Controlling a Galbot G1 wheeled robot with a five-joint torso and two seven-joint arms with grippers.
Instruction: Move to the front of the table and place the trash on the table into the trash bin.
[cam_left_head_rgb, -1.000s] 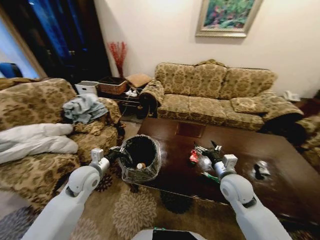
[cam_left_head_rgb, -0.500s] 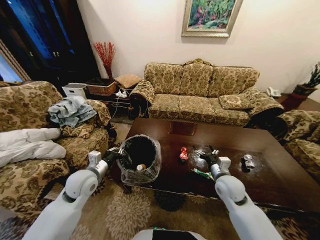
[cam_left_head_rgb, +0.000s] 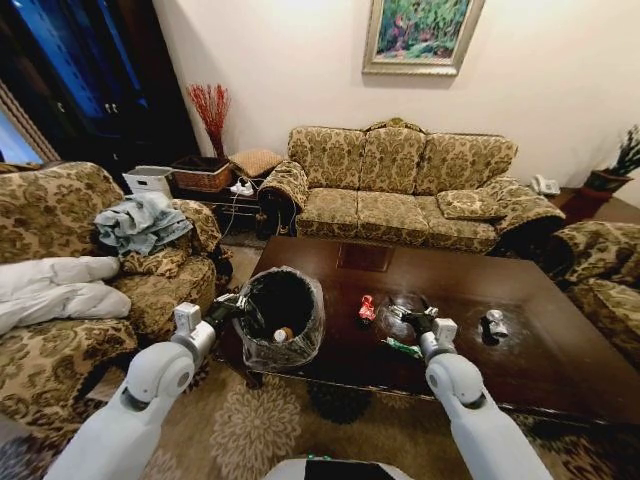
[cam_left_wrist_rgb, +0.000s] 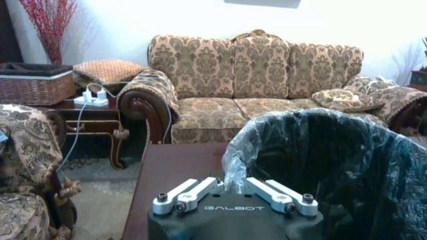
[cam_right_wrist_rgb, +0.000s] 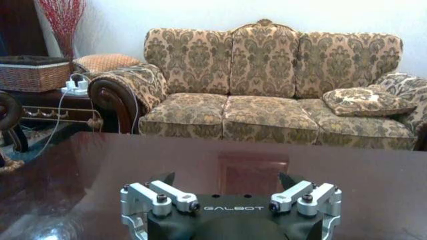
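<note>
2 grippers: left pinching crinkly-lined round bin, right spread above glossy table.

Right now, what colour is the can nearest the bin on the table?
Red. The red can shows best in the head view, lying on the table right of the trash bin.

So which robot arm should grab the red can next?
Probably the right. The right gripper hovers open over the table, close beside the red can. The left gripper is shut on the trash bin rim, so it's busy.
</note>
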